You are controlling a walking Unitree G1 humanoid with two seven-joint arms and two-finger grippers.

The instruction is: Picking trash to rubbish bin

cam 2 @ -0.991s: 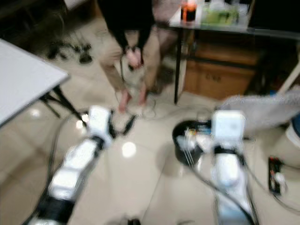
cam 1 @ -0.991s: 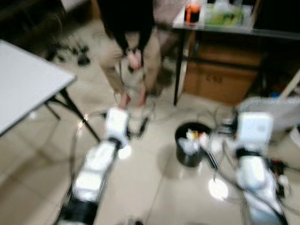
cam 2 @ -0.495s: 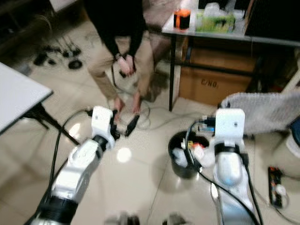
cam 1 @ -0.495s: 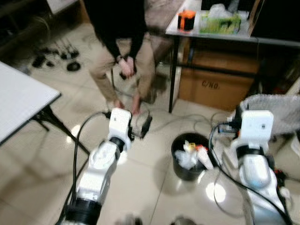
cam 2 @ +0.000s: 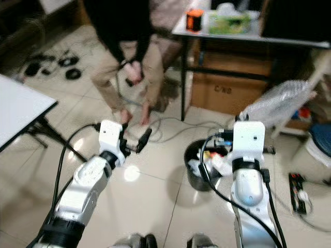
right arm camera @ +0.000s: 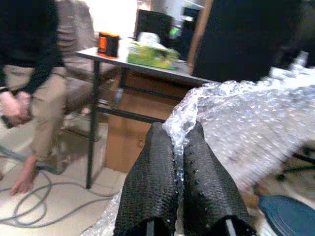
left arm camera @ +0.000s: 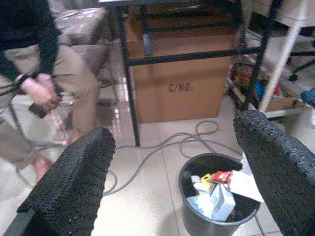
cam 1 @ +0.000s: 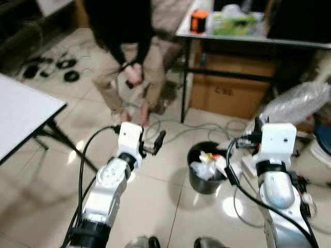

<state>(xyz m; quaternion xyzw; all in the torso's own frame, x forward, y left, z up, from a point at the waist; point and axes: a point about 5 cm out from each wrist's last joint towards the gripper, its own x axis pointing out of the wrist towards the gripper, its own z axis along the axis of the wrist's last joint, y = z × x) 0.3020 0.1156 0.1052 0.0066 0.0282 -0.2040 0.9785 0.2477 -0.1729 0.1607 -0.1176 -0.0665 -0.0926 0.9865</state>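
A black rubbish bin (cam 1: 206, 174) stands on the tiled floor between my two arms, filled with white and coloured trash; it is also seen from above in the left wrist view as the bin (left arm camera: 216, 196). My right gripper (right arm camera: 179, 142) is shut on a sheet of clear bubble wrap (right arm camera: 246, 123), which billows up to the right of the bin as the bubble wrap (cam 1: 294, 102). My left gripper (left arm camera: 174, 162) is open and holds nothing, raised left of the bin with its fingers (cam 1: 160, 139) pointing toward it.
A person (cam 1: 126, 46) in a dark top sits just ahead on the left, hands together. A black-framed table (cam 1: 243, 33) carries an orange cup and a tissue box, with a cardboard box (cam 1: 227, 93) beneath. A white table (cam 1: 23, 116) is at left. Cables (cam 1: 207, 129) cross the floor.
The whole picture has shifted and grown sharper as the camera moved. The bin keeps its place between the arms. Both grippers look unchanged, the right still shut on the bubble wrap.
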